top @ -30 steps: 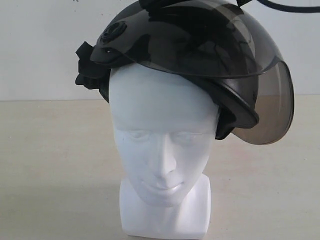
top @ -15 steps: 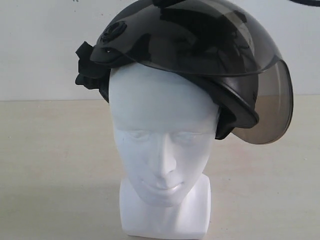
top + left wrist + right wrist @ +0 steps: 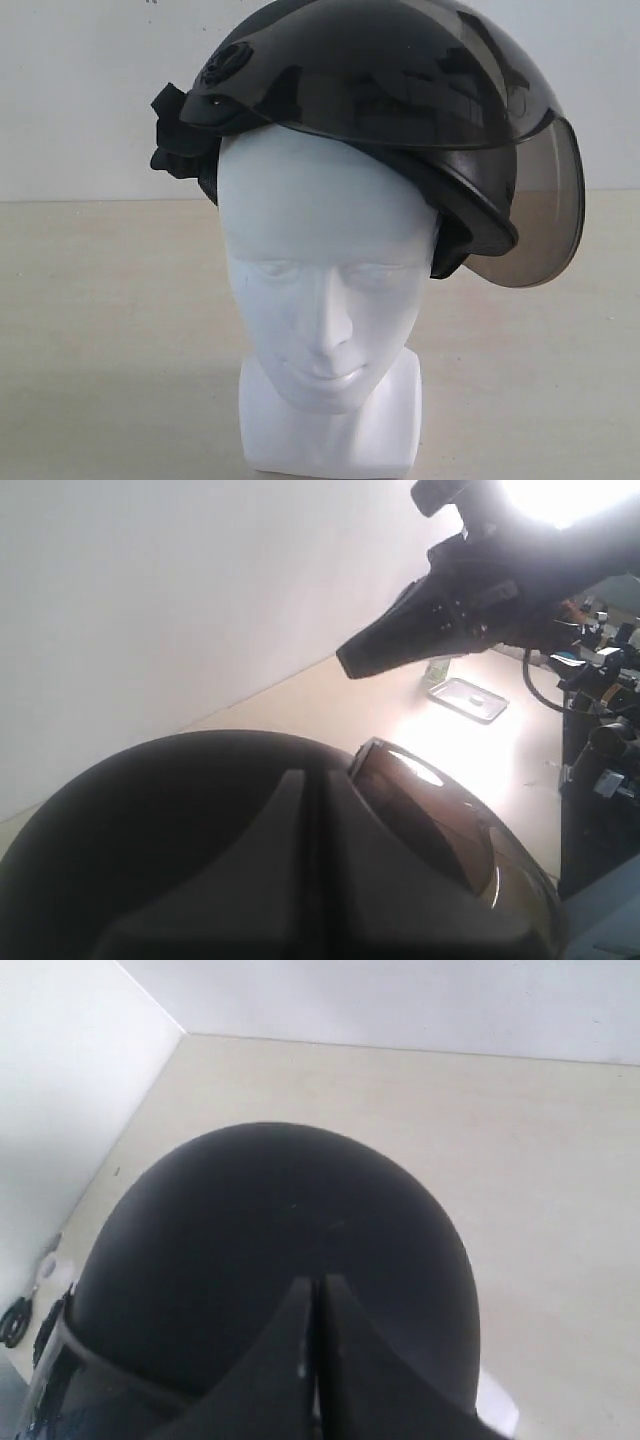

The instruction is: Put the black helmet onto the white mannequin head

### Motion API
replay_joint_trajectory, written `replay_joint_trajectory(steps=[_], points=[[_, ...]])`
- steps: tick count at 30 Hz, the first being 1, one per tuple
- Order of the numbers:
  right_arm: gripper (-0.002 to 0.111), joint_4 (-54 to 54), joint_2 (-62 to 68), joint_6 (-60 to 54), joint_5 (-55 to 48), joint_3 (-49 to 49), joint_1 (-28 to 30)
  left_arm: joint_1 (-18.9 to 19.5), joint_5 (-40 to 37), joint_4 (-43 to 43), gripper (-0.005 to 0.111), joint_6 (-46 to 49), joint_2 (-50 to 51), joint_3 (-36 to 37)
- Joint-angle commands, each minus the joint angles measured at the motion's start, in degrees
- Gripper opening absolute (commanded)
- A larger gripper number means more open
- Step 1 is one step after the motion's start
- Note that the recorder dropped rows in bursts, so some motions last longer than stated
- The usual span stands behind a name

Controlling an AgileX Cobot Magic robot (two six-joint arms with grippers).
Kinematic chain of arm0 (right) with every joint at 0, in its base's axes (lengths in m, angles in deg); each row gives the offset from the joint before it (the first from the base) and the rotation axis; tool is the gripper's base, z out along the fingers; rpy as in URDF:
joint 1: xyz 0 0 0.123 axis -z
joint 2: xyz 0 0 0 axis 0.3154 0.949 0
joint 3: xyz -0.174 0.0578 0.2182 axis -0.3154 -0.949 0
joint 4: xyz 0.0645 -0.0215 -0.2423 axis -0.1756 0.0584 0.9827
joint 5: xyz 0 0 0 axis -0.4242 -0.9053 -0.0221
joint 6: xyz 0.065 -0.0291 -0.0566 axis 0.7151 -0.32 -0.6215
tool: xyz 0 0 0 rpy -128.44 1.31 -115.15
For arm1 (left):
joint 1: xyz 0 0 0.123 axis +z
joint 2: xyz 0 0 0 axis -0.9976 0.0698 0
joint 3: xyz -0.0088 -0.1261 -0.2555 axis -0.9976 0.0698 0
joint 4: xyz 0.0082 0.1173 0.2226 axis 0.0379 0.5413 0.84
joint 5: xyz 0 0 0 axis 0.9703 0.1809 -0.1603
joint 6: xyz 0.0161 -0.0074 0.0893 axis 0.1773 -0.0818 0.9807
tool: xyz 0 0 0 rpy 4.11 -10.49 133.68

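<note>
Pale beige table runs back to a plain white wall. The left gripper has its fingers pressed together, holding nothing, with its tip over the dark dome of the black helmet. The right gripper is likewise pinched closed and empty, pointing down at the helmet's matte crown. Whether either tip touches the shell cannot be told. The left wrist view also shows the right arm raised above the table, and a small tray lying on the table beyond it.

The helmet sits on top of the white mannequin head and covers its crown. Its smoky translucent visor is swung up, hanging out past one side of the head. Black padding and strap bunch at the head's other side. The head stands upright on its blocky neck base, its forehead and closed eyes left bare.
</note>
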Motion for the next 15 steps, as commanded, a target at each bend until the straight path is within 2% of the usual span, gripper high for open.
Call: replay_joint_trajectory(steps=[1, 7, 15], points=[[0.000, -6.83, 4.17, -4.80, -0.80, -0.06, 4.40, 0.07, 0.67, 1.18, 0.004, -0.57, -0.04, -0.46], [0.000, -6.83, 10.25, -6.09, -0.80, -0.06, 4.55, 0.07, 0.67, 1.51, 0.004, -0.57, -0.04, -0.46], [0.000, -5.74, 10.65, -6.38, -0.80, -0.06, 4.55, 0.07, 0.56, 1.53, 0.004, -0.57, -0.04, -0.46]])
